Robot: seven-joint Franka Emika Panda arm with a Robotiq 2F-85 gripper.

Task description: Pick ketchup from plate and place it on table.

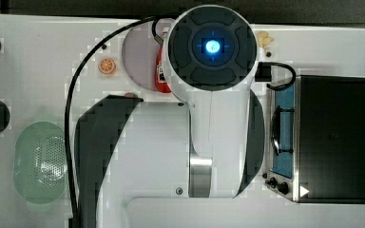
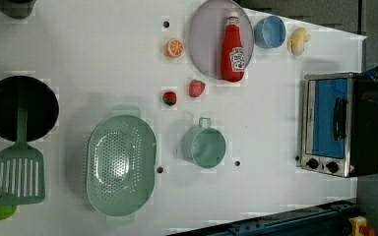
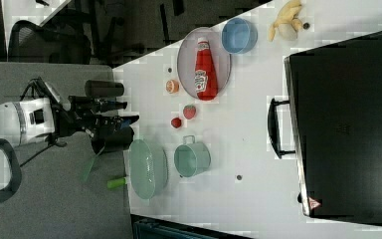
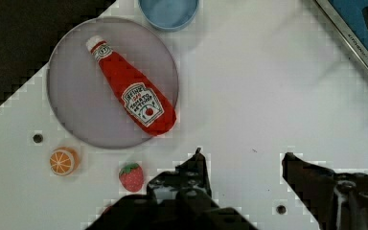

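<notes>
Red ketchup lies flat on plate, well clear of pincer, which is spread and empty over table. We recommend: centre over btl body, grip across its width.

Ketchup lies flat on the plate, which sits at the table's far edge in the left view. Bowl just beside the plate, toward the left view's right — bananas beyond it, near the corner. Orange slice just off the plate's other side. Two strawberries nearer mid-table. Toaster oven along the left view's right edge — basket and cup toward the near edge.
</notes>
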